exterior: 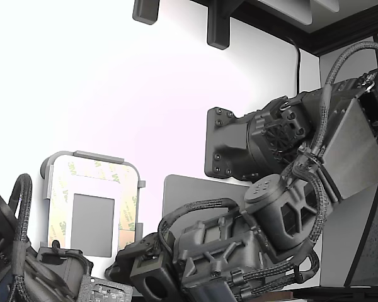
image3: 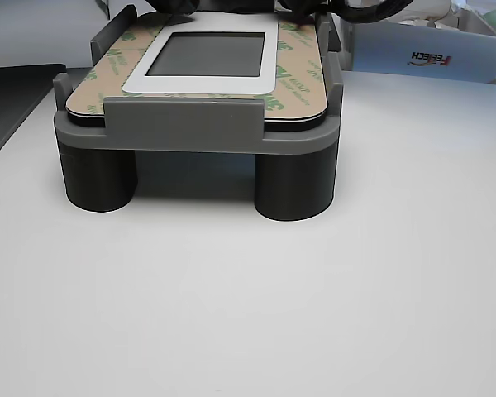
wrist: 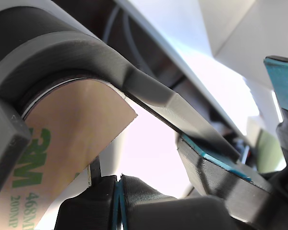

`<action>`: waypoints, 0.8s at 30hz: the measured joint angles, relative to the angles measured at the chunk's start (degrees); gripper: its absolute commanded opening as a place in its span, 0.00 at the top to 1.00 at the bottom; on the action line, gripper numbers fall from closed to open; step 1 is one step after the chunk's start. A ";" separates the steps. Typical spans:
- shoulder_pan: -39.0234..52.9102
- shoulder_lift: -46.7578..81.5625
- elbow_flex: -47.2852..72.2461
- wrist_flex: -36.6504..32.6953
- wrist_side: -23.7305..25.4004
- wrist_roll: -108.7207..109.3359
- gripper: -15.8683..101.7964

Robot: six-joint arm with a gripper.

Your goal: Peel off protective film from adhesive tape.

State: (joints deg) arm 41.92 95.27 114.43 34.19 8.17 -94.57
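A: What are the fingers doing?

B: In the wrist view the near gripper is shut, its teal pads meeting, and the other gripper [wrist: 230, 120] is standing spread: one teal-padded finger [wrist: 209, 160] is lying low, the other pad [wrist: 282, 79] is sitting well apart from it, and only bright background is showing between them. They are pinching nothing.

A: And the film?

B: The protective film [wrist: 72, 139] is filling the near side of the wrist view, cream-tan with a green "3M" and "468MP" printed on it. Its rounded corner is lying flat inside the grey holder frame [wrist: 86, 52] that is arching over it. The shut gripper with its teal seam [wrist: 117, 201] is sitting right under the film's edge; whether it is gripping the film, I cannot tell.

A: Where is the tape itself?

B: The adhesive tape [image3: 302, 87] is lying flat as a tan border around a small grey rectangle [image3: 211, 54], seated on the raised holder [image3: 198, 124], which is standing on two round legs.

A: Any room around it?

B: In the other view the white table [image3: 248, 306] is stretching open in front of the holder. In the exterior view the arm [exterior: 239, 251] is crowding the holder's lower right corner, and a second dark arm [exterior: 25, 264] is sitting at the lower left.
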 measured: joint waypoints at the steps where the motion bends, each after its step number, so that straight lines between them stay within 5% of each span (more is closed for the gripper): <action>1: 0.00 0.00 0.00 0.09 0.00 0.00 0.96; 24: -2.46 -0.18 1.85 -3.87 -1.32 -4.75 0.96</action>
State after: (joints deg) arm 39.46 95.10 116.28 30.32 6.86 -99.32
